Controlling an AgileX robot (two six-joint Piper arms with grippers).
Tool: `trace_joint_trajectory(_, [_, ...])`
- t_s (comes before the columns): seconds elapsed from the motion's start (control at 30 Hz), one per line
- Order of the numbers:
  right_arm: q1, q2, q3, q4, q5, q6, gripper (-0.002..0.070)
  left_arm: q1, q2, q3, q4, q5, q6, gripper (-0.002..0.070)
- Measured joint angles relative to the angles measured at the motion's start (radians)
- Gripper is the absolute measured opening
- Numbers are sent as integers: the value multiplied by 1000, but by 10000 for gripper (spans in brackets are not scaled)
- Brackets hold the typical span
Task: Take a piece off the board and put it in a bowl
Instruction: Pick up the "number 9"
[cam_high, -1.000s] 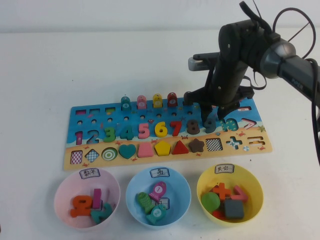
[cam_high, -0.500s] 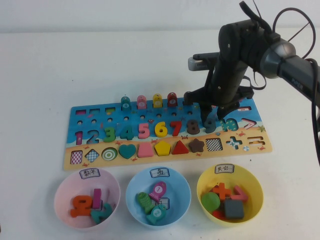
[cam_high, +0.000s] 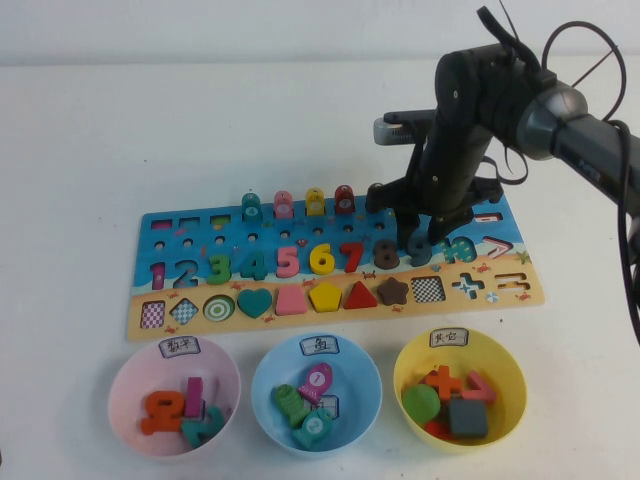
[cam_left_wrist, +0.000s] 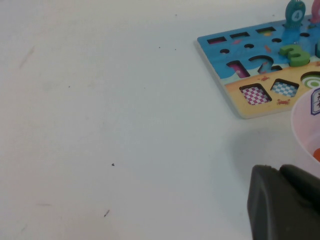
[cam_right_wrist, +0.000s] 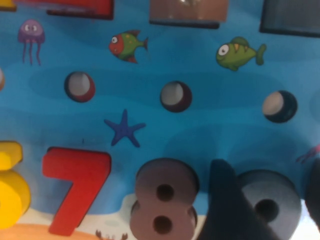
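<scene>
Hanging over the far right part of the board (cam_high: 330, 265), the right gripper (cam_high: 425, 225) points down in the high view with its jaws spread wide around the slate-grey piece (cam_high: 420, 247), the numeral 9, which sits in its slot between the brownish 8 (cam_high: 387, 252) and the teal 10 (cam_high: 461, 249); whether the fingers touch it cannot be told from here. Near the front edge stand the pink bowl (cam_high: 174, 397), the blue bowl (cam_high: 316, 393) and the yellow bowl (cam_high: 459, 389), each with pieces inside. From the left wrist view, the left gripper (cam_left_wrist: 282, 202) shows only as a dark body low over the bare table (cam_left_wrist: 110, 125), beside the pink bowl's rim and the board's end; whether its fingers are spread cannot be told. Up close in the right wrist view, one dark finger (cam_right_wrist: 227, 205) stands between the 8 and the 9, just beside the 9, with the red 7 (cam_right_wrist: 75, 187) further along.
</scene>
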Motion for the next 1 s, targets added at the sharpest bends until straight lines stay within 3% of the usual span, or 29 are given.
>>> trace_joint_trajectory(1.0, [0,-92,77,27,0,5,323,0,0,0,0,0,0,-4])
